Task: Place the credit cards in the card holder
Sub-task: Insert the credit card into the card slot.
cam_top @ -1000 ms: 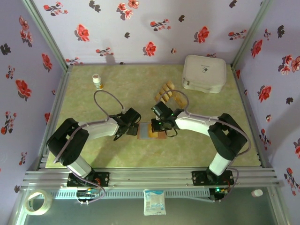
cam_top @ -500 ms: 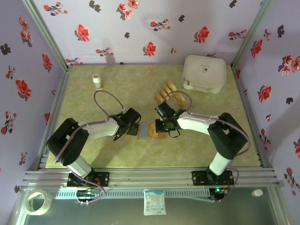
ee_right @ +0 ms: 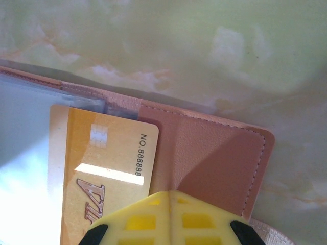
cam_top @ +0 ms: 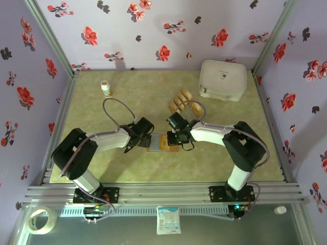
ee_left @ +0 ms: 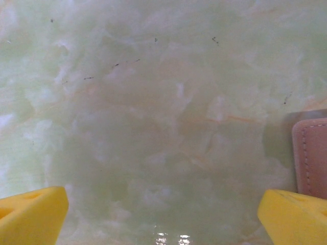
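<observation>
Right gripper (ee_right: 170,195) shifted left, closed together over card (ee_right: 102,158) in holder (ee_right: 214,153), maybe touching

The left gripper (cam_top: 142,139) sits beside the card holder (cam_top: 155,143), the right gripper (cam_top: 173,138) over it — credit cards (cam_top: 182,101) lie behind.

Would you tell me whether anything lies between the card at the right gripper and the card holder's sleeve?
Nothing visible does. The card lies flat on the open card holder, one edge apparently already under the clear sleeve, with the shut right gripper over its end.
</observation>
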`<state>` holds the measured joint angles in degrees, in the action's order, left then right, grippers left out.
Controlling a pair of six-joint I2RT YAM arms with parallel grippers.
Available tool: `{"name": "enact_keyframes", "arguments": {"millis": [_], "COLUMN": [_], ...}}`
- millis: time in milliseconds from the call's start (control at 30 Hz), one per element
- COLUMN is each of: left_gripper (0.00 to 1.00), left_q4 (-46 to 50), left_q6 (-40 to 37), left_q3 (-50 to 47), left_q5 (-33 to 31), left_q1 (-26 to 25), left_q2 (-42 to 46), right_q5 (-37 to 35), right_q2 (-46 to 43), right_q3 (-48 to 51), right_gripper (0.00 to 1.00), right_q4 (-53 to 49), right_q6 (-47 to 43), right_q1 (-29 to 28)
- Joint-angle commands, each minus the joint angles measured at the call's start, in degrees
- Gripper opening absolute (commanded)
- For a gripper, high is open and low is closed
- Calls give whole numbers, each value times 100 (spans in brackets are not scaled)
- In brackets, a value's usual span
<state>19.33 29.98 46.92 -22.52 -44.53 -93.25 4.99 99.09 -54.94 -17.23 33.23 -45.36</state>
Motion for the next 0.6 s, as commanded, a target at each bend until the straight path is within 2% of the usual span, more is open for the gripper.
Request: {"name": "enact_keyframes", "arguments": {"millis": [0,567], "left_gripper": [99,99], "left_q4": [-394,-454], "left_q6": [-41,26], "left_q3": [37,2], "left_q5": [512,539], "left_q1": [-175,-236], "left_q2": [-353,-391], "right_q5": [164,445], "right_q2": [146,532], "right_q3": [-205,-652], "right_gripper": [0,0], "right_q4": [66,343], "right_q6": [110,342], "right_q1": [-110,-335]}}
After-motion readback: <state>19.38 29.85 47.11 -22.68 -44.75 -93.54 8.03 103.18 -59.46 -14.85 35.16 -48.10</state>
